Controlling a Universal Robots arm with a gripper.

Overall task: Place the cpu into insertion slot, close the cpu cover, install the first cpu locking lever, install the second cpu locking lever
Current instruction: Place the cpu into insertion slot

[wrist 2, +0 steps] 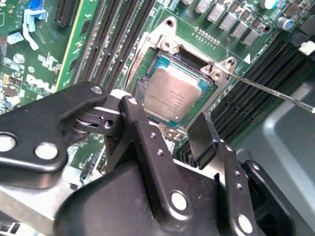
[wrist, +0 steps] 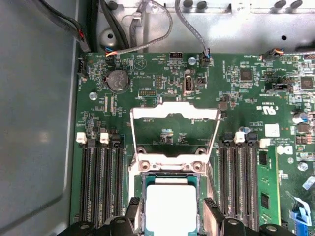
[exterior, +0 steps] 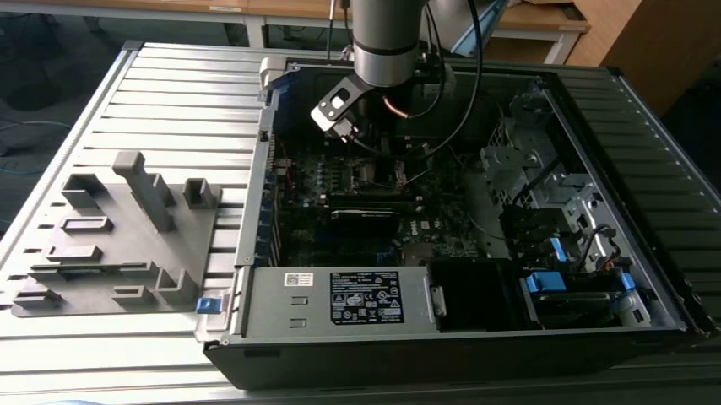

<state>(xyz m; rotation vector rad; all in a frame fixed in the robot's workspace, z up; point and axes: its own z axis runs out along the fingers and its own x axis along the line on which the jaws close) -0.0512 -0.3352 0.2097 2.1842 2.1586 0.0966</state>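
Silver-grey metal shows on the cpu [wrist 2: 172,96], seated in the insertion slot [wrist: 143,196] at mid circuit board [wrist: 98,118], between the memory slots [wrist: 101,182]. The cpu cover [wrist: 174,112] is swung open. The claw [wrist: 171,204] hangs above, fingers [wrist: 210,210] apart either side of the cpu.

Little printed could be read beyond the DELL logo on the circuit board. In the exterior view a black label [exterior: 364,298] and a small white sticker [exterior: 297,279] sat on the grey power supply [exterior: 327,327], their print too small to tell. Faint marking on the cpu [wrist 2: 173,96] in the second wrist view was equally illegible.
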